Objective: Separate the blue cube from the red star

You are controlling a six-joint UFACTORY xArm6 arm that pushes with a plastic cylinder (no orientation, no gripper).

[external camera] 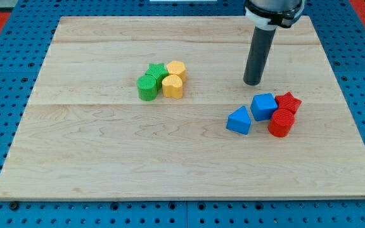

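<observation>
The blue cube [264,106] sits on the wooden board at the view's right, touching the red star [289,102] on its right side. A red cylinder [281,123] lies just below the star and touches the cube's lower right. A blue triangular block [239,120] lies at the cube's lower left. My tip [253,82] stands just above the blue cube, slightly to its left, a short gap away from it.
A cluster at the board's upper middle holds a green star [156,71], a green cylinder [147,88], a yellow hexagon [177,69] and a yellow heart [172,86]. The board's right edge [360,133] is near the red blocks.
</observation>
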